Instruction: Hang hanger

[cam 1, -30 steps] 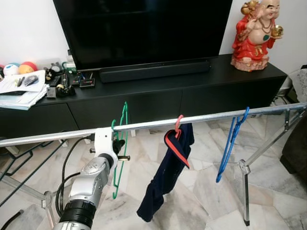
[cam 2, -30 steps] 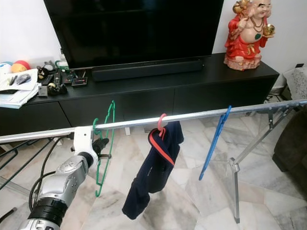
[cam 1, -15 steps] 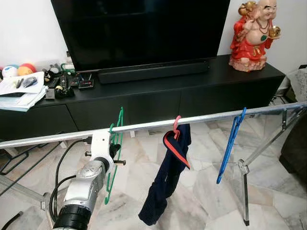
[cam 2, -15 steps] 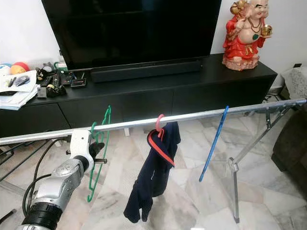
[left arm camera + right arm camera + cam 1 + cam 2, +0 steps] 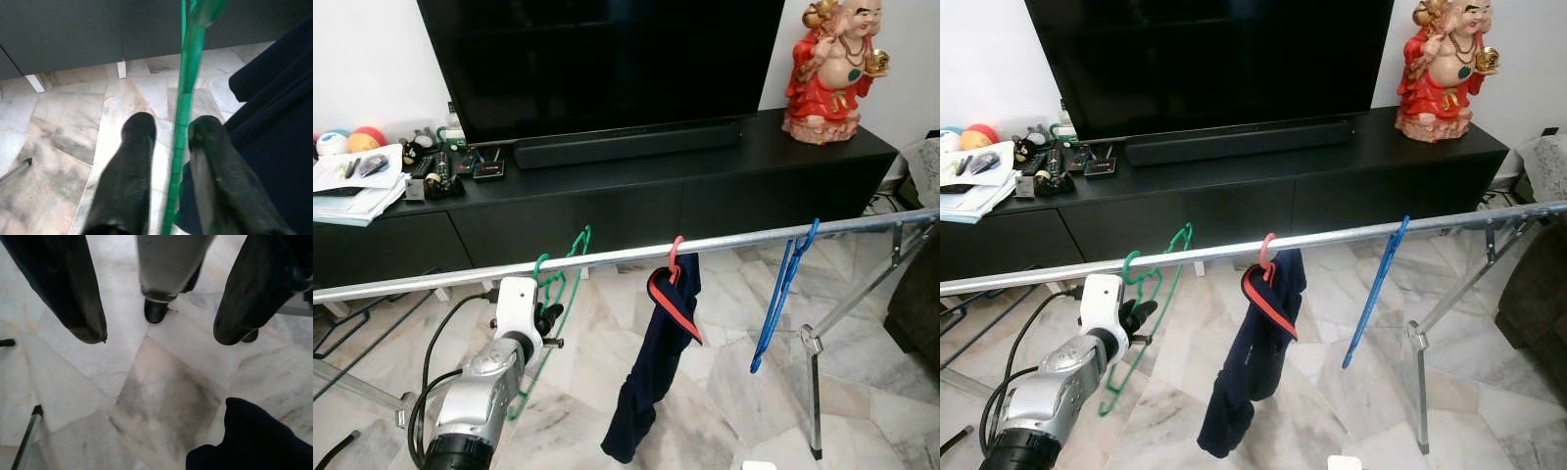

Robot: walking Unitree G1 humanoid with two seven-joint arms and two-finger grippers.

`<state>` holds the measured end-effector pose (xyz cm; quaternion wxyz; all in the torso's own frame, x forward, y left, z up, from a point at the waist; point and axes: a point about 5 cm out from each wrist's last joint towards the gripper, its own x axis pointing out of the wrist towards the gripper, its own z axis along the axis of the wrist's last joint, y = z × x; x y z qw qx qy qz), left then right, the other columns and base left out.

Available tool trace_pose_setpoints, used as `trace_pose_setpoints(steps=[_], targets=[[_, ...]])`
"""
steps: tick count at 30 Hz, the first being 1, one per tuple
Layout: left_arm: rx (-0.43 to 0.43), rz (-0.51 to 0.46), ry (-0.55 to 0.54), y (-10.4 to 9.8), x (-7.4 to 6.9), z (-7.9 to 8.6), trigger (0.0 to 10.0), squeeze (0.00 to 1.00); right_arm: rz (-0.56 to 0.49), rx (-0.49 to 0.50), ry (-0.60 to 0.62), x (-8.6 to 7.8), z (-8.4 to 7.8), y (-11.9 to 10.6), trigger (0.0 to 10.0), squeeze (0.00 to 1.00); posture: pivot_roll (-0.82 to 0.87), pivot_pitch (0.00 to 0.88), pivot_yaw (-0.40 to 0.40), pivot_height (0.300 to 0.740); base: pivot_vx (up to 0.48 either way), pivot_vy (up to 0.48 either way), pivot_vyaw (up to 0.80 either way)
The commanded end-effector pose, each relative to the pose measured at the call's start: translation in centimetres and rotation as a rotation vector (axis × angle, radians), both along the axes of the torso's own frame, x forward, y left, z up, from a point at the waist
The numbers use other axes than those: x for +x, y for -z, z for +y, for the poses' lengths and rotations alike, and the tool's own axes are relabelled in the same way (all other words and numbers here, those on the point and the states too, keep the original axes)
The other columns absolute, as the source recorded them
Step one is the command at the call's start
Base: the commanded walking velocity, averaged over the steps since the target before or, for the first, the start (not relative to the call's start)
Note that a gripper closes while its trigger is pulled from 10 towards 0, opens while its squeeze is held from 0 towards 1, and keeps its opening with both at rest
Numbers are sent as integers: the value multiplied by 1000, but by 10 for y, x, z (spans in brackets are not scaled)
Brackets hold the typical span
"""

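A green hanger (image 5: 560,282) has its hook over the silver rail (image 5: 734,240) of the drying rack, left of the middle, and hangs slanted. My left gripper (image 5: 548,318) is just below the rail below the hanger's hook. In the left wrist view the green bar (image 5: 182,122) runs between the two black fingers (image 5: 139,132), close to one finger and with floor showing between it and the other. The left gripper is open around it. My right gripper (image 5: 161,335) hangs open over the marble floor.
On the same rail hang a red hanger with a navy garment (image 5: 656,343) and a blue hanger (image 5: 781,294). Behind stand a black TV console (image 5: 705,186), a red statue (image 5: 830,69) and clutter at the left. A rack leg (image 5: 813,392) stands front right.
My left arm has dropped lower and back from the rail. The green hanger has gone from hanging straight to slanting, its upper corner swung to the right.
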<state>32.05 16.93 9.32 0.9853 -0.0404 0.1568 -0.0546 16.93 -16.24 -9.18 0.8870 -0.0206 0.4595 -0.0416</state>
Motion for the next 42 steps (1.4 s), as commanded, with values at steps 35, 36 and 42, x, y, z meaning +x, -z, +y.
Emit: trace_pose_setpoints(steps=[35,36,42], targets=[[-29,-141,-86,13,-91,94,10000,0,61,-1,6,-27,-9,10,10000,0,93,73,64,740,0,0,0],[-23,-117,-130,21,-95,101,10000,0,60,-1,5,-27,-9,10,10000,0,91,74,64,740,0,0,0],[-3,162,-171,84,-122,107,10000,0,56,5,1,-24,2,9,10000,0,89,76,65,740,0,0,0]])
